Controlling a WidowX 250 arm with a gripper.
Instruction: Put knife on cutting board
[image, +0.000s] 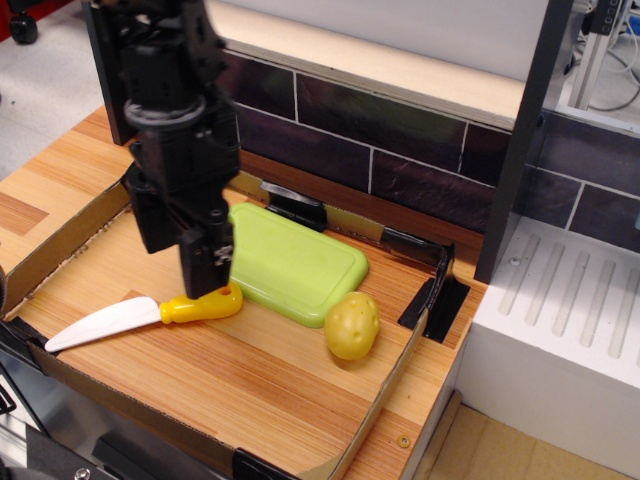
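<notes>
The knife (140, 316) lies flat on the wooden floor of the box, white blade to the left, yellow handle (205, 305) to the right. The light-green cutting board (295, 262) lies just right of the handle, at the back middle of the box. My black gripper (180, 248) hangs over the knife's handle end with its two fingers pointing down. The near finger (205, 265) ends just above the yellow handle. The jaws stand apart and hold nothing. The gripper hides the board's left end.
A yellow toy potato (352, 325) sits by the board's front right corner. Low cardboard walls (390, 385) ring the wooden tray, with black clips (435, 295) at the corners. A dark tiled wall stands behind, and a white appliance (560, 330) at the right.
</notes>
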